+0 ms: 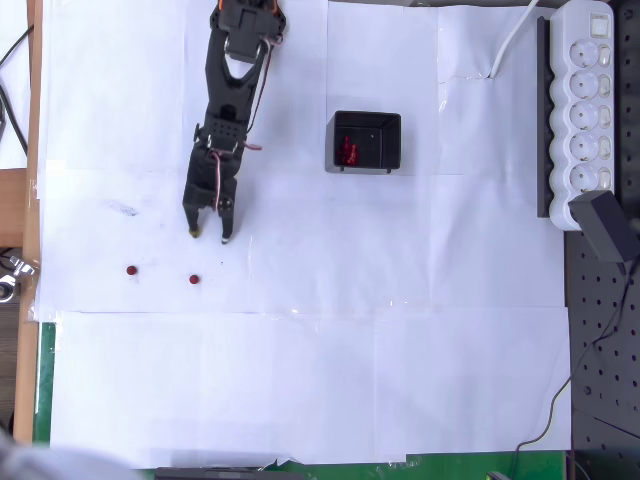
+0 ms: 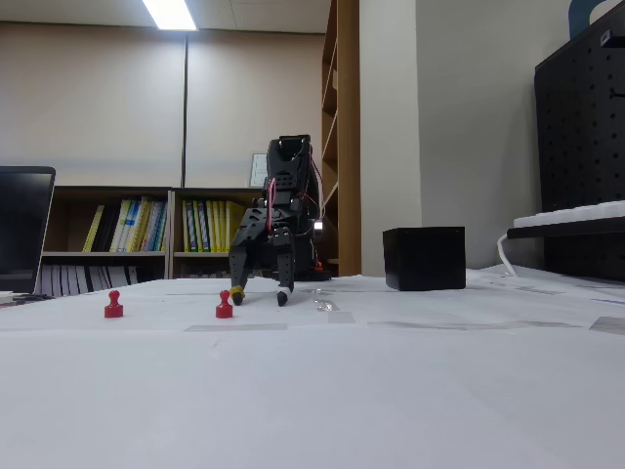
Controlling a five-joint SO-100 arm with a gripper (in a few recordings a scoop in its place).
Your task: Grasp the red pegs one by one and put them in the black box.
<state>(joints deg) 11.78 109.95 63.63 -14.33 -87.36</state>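
No brand, label or writing can be read anywhere; the spines of the books on the far shelves (image 2: 156,227) in the fixed view are too small to make out.

The small rectangular open-topped black box with glossy walls (image 1: 366,141) stands on the white paper-covered table (image 1: 350,350). In the overhead view a clump of small dark red pegs (image 1: 347,151) lies inside it against its left wall; how many cannot be told. Two more pegs stand on the paper well to the lower left of the box: a nearer red peg (image 1: 194,280) and a farther red peg (image 1: 131,270). In the fixed view each shows a round knob on a wider foot, upright.

The black two-finger gripper with orange and red wires (image 1: 209,234) is left of the box, pointing down toward the paper, its fingertips spread apart with nothing between them. It is just above the nearer peg in the overhead view, not touching it. A white power strip (image 1: 585,110) lies right of the box at the table's edge.
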